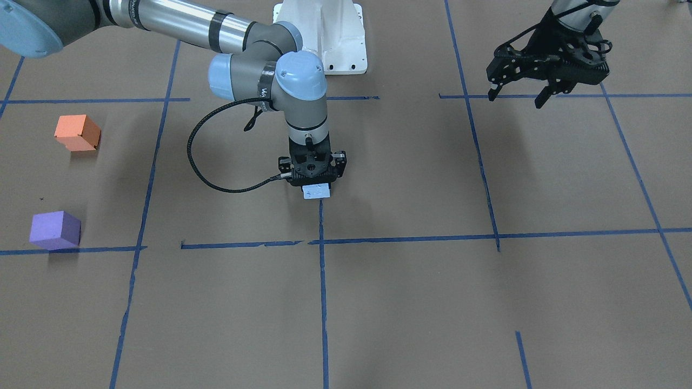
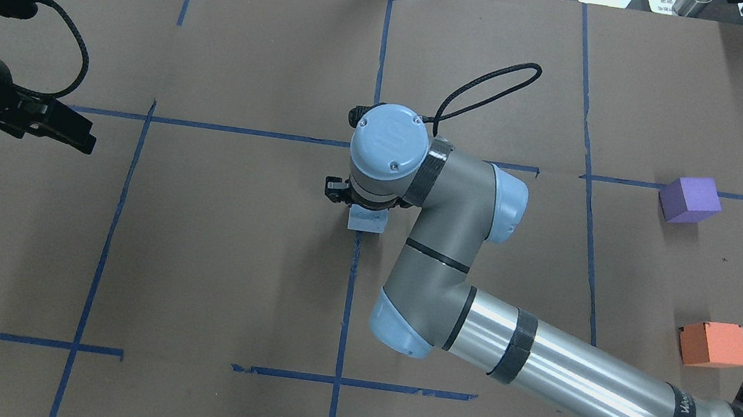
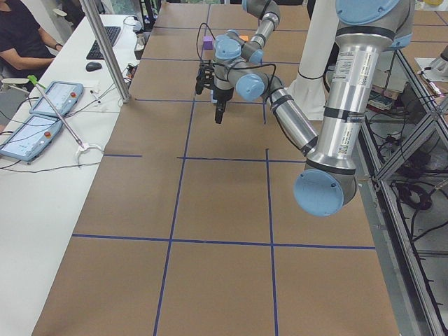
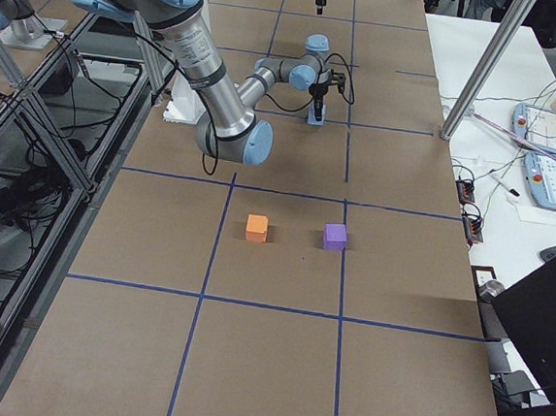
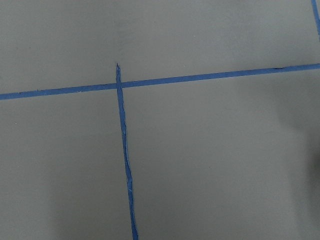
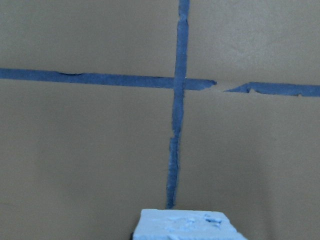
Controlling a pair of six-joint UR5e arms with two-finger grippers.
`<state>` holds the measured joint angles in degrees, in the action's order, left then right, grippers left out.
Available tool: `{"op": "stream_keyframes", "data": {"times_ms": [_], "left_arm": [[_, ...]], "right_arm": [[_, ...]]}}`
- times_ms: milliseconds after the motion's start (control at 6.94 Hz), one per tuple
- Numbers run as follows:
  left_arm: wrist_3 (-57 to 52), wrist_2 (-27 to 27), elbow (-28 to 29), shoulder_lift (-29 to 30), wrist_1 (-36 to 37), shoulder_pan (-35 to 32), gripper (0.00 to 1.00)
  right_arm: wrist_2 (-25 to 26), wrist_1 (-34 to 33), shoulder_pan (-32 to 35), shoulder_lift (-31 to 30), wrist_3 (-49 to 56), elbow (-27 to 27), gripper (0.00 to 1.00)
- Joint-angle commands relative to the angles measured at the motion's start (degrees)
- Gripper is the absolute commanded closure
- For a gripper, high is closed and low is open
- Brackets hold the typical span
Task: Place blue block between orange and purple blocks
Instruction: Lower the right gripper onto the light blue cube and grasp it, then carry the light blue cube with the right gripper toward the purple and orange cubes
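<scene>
The pale blue block (image 1: 317, 192) sits at the middle of the table, at the end of a tape line, and also shows in the overhead view (image 2: 367, 220) and at the bottom of the right wrist view (image 6: 187, 226). My right gripper (image 1: 314, 181) points straight down onto it and is closing on the block; its own body hides the fingertips. The orange block (image 1: 78, 132) and the purple block (image 1: 55, 229) stand apart at the robot's right end of the table, with bare paper between them. My left gripper (image 1: 518, 96) hangs open and empty, high over the far left side.
Brown paper with a blue tape grid (image 1: 322, 281) covers the table. The robot's white base plate (image 1: 338, 43) is at the near-robot edge. An operators' side table with tablets (image 3: 49, 105) runs along the far edge.
</scene>
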<state>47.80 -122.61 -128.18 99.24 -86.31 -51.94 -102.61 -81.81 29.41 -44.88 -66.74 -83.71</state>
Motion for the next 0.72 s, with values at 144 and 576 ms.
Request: {"op": "stream_keyframes", "data": {"times_ms": [144,576], "left_arm": [[0.1,0.0,-0.1,0.1,0.0,0.0,0.0],[0.5,0.1,-0.1,0.3,0.0,0.3,0.0]], "right_arm": [[-11.7,0.4,10.6,-21.6,0.5,-19.8,0.99],[-20.1,6.5,23.6,-42.2,17.1,-24.5,0.98]]}}
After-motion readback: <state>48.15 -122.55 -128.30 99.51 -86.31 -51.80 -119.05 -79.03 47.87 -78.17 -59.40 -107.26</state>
